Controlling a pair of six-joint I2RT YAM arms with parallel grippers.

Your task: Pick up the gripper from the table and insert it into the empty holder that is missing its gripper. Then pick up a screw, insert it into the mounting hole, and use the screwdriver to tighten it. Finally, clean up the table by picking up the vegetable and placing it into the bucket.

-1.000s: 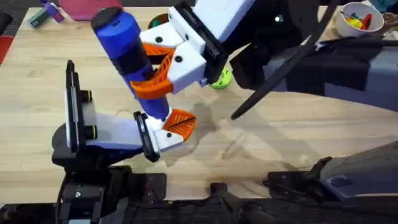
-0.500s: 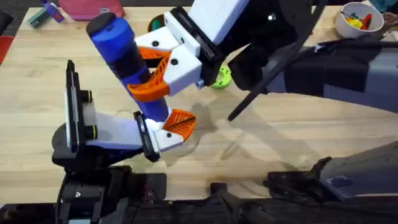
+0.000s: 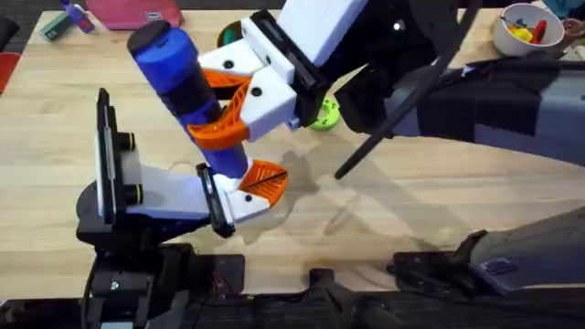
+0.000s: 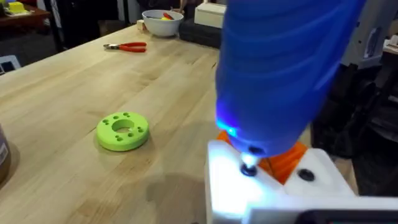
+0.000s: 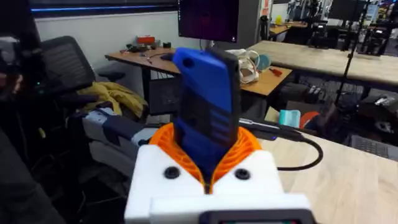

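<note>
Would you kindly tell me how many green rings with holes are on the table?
1. The green ring lies flat on the wooden table, near its middle, partly behind the right arm from overhead. The arms may hide others.

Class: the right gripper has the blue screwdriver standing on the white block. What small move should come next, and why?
Probably keep the screwdriver pressed down and turning: the right gripper is clamped on it, and its tip sits on a screw in the white block.
</note>
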